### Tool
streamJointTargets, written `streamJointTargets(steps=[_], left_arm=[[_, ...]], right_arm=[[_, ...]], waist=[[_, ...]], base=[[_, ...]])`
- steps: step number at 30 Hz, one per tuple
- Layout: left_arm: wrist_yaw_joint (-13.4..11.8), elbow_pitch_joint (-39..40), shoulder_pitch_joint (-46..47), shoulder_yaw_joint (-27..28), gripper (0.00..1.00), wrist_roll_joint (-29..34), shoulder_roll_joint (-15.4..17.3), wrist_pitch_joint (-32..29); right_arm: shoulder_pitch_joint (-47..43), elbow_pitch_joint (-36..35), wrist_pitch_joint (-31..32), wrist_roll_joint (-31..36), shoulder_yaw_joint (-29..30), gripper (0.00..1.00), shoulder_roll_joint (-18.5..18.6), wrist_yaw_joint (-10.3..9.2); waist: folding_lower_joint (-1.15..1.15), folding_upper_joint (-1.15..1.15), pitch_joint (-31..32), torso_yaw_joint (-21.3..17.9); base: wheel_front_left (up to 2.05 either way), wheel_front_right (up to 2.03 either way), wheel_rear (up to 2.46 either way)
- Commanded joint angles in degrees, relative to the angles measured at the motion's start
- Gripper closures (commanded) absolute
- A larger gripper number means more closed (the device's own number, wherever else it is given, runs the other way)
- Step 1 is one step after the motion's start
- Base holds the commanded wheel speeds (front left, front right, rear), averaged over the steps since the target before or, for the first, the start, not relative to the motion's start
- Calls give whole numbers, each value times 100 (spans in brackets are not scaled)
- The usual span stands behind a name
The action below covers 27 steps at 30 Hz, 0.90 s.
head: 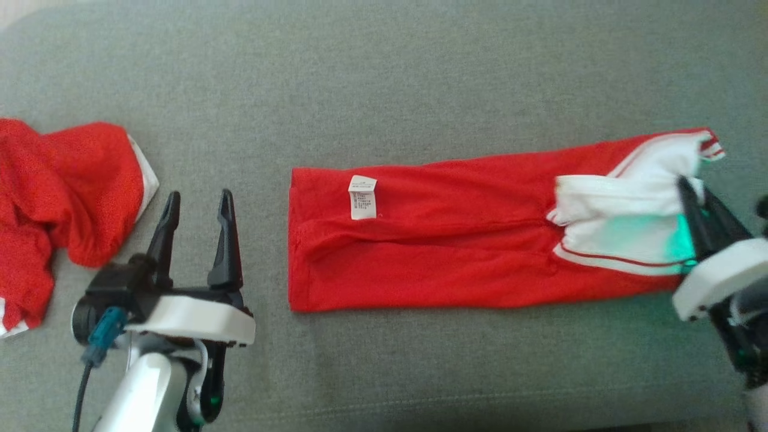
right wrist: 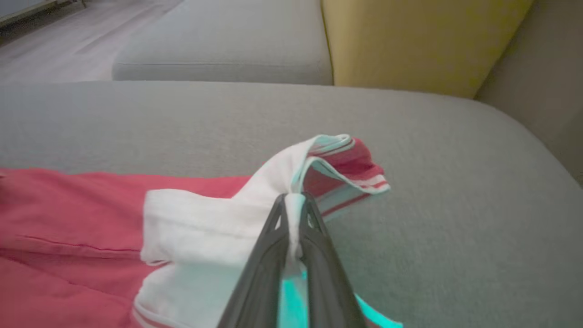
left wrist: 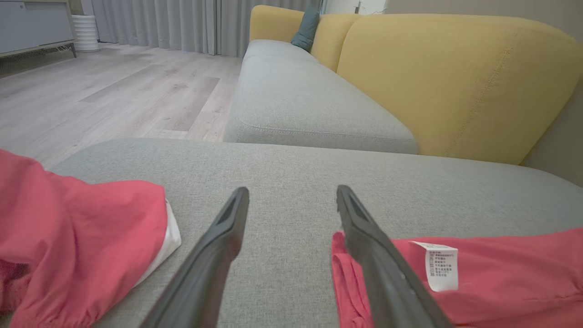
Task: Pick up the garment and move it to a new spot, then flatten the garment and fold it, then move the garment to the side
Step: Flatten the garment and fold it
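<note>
A red garment point(head: 456, 234) with a white collar end and a white care label point(head: 362, 197) lies folded into a long strip across the grey cushion. My right gripper point(head: 690, 186) is shut on the white fabric at its right end, which is pinched between the fingertips point(right wrist: 294, 202) and slightly lifted. My left gripper point(head: 195, 207) stands open just left of the garment's left edge, nothing between its fingers point(left wrist: 364, 228). In the left wrist view the right finger overlaps the garment's corner point(left wrist: 346, 269).
A second red garment point(head: 54, 198) lies crumpled at the cushion's left edge, also seen in the left wrist view point(left wrist: 68, 232). Yellow sofa backrests point(left wrist: 455, 77) and another grey seat point(left wrist: 296, 100) stand beyond. Wooden floor point(left wrist: 91, 91) lies to the left.
</note>
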<state>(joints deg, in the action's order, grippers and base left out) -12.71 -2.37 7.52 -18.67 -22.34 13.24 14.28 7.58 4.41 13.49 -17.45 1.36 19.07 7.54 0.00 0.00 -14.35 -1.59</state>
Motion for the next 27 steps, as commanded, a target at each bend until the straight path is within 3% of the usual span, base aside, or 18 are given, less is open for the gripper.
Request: streamJointTargets(steps=[1,6,10,18,27], left_arm=[[-49,146,53,208,0,-19,125,32],[-46,154,14,154,0,-31,130,-7],[-52,175,-12,106,0,-34,124,-33],[-34,177,24,15,0,-41,101,-55],[56,36,188,-94,0,-46,19,-27]], right_arm=[[129,-468,133,109,-258,100,142,-5],[303,-1123,515,203,-1092,100,-91,-5],[517,-1104,570,-27,-1846,100,-492,-5],[1133,-57,193,-489,-3268,100,-1369,-5],[1674,1145,-512,-971,-3971,100,-1611,-5]], waist=[[0,0,78,-13],[0,0,224,33],[0,0,288,96],[0,0,225,307],[0,0,27,571]], base=[[0,0,0],[0,0,0],[0,0,0],[0,0,0],[0,0,0]])
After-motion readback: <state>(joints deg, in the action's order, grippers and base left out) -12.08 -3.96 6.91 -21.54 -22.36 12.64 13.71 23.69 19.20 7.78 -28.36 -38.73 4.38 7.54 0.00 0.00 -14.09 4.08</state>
